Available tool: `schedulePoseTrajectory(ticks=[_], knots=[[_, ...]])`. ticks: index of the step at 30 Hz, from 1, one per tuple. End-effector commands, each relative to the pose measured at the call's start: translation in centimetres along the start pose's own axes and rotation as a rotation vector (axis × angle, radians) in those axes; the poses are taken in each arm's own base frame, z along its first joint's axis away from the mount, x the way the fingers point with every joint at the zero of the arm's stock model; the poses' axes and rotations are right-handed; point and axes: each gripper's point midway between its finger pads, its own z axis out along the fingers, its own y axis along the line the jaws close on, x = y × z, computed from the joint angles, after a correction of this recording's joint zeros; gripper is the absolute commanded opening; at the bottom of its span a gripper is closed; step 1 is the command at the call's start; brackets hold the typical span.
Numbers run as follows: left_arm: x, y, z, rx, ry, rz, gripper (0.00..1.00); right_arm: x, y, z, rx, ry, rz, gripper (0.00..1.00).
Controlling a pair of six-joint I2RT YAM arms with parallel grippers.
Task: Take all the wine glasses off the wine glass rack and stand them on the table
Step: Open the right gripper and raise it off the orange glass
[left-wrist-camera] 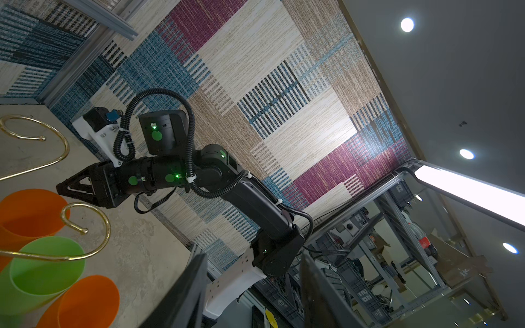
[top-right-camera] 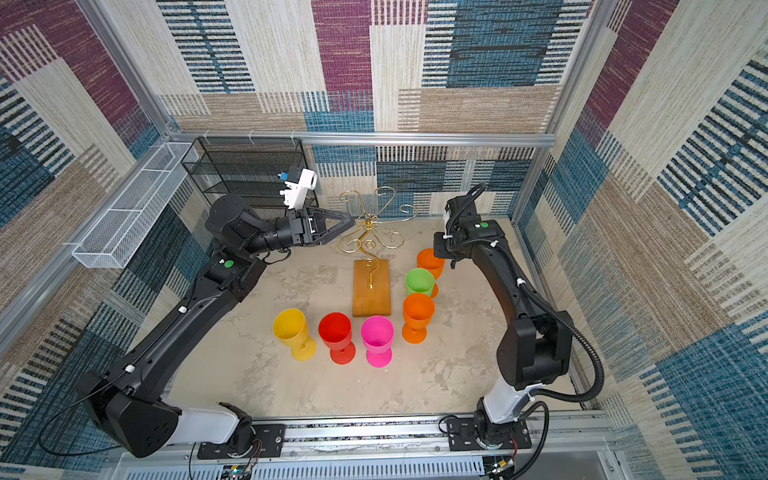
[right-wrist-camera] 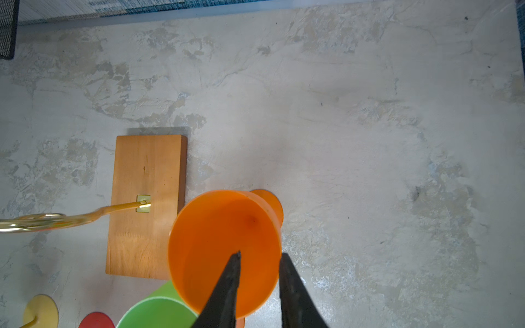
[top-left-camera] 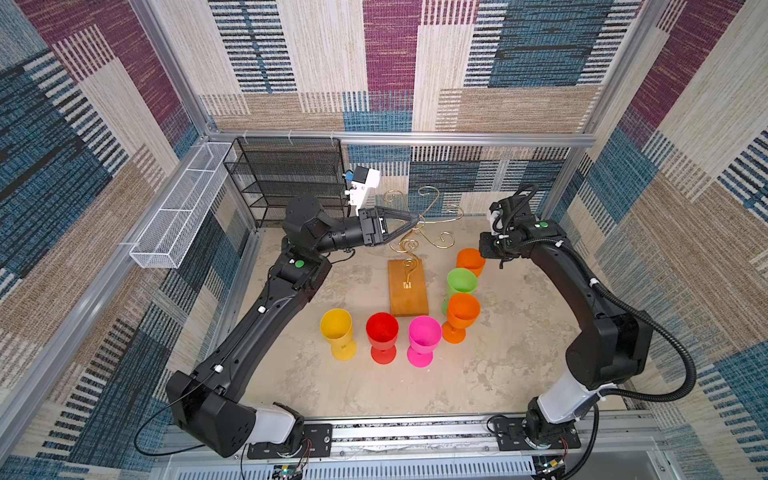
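The wine glass rack (top-left-camera: 409,293) is bare and the orange wine glass (right-wrist-camera: 216,241) stands on the table (right-wrist-camera: 369,142) just beside its base, and the step in hand looks like moving in, then closing on the glass. The right gripper (right-wrist-camera: 260,255) straddles its rim, narrowly parted, not visibly pinching. Beyond, the left gripper (top-left-camera: 415,219) gapes half-wide by the rack's crown, contact unclear.

A: How is the left arm (top-left-camera: 249,328) posed?
B: Reaching forward, forearm level, the left gripper (top-left-camera: 415,219) pointing toward the centre, jaws well apart.
A: And the right arm (top-left-camera: 571,276)?
B: Bent over, the right gripper (right-wrist-camera: 260,253) aimed down at a slant, jaws narrowly parted.
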Motion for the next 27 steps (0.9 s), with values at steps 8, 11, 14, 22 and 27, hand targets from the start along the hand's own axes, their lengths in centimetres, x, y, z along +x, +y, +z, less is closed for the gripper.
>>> schedulePoseTrajectory(ticks=[8, 11, 14, 22, 27], knots=[[-0.2, -0.4, 0.0, 0.013, 0.002, 0.035, 0.55, -0.3, -0.6, 2.1, -0.013, -0.009, 0.027, 0.27], [-0.2, -0.4, 0.0, 0.013, 0.003, 0.036, 0.55, -0.3, -0.7, 2.5, -0.014, -0.005, 0.028, 0.27], [-0.2, -0.3, 0.0, 0.011, 0.002, 0.036, 0.55, -0.2, -0.6, 2.9, -0.024, 0.001, 0.03, 0.27], [0.0, -0.1, 0.0, 0.01, 0.003, 0.034, 0.55, 0.6, -0.4, 4.0, -0.038, 0.026, 0.031, 0.27], [0.0, -0.1, -0.1, 0.008, 0.0, 0.033, 0.55, 0.6, -0.3, 4.1, -0.048, 0.027, 0.029, 0.23]])
